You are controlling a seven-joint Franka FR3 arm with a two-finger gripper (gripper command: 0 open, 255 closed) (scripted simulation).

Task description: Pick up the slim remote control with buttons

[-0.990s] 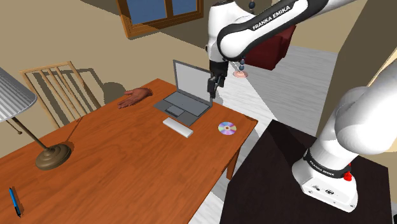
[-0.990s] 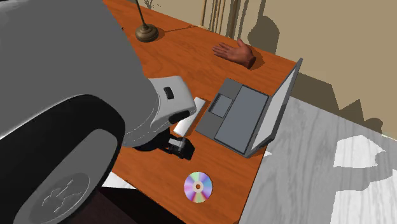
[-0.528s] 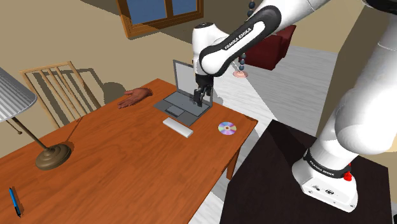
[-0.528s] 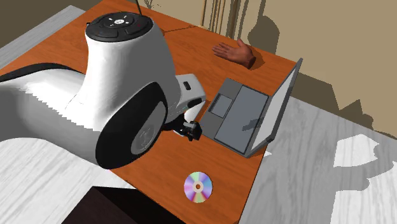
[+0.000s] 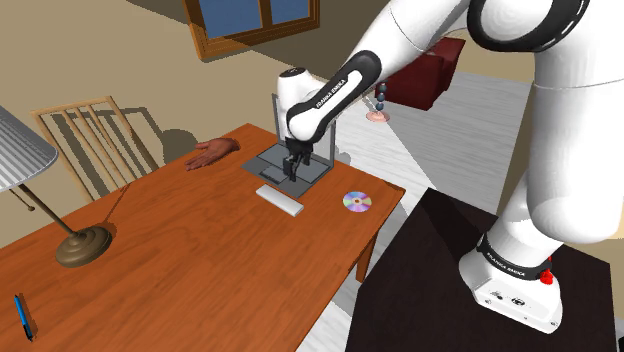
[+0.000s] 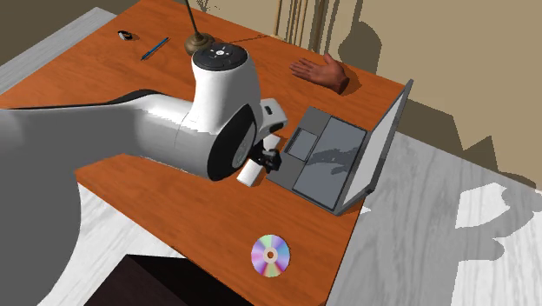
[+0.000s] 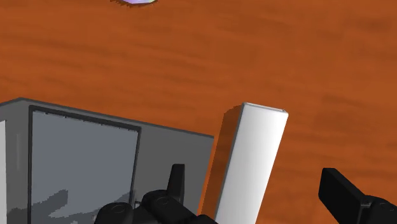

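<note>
fingers (image 7: 177, 181) of the black gripper (image 5: 291, 172) stood wide apart and held nothing, hanging low over the edge of the open grey laptop (image 5: 262, 160). the slim white remote (image 5: 280, 200) lay flat on the orange-brown table (image 5: 200, 270), just beside that laptop edge. in the wrist view it lay between the fingers, not touched by either. a shiny disc (image 5: 357, 202) lay near it, toward the shoulder view's right. a lamp (image 5: 82, 245) stood far off at that view's left.

Remote (image 7: 253, 159) plain white; laptop (image 6: 334, 156) grey; table (image 5: 200, 250) orange-brown, wood-grained; disc (image 6: 270, 256) rainbow-sheened; pen (image 5: 22, 316) blue; hand (image 7: 254, 177) brown.
</note>
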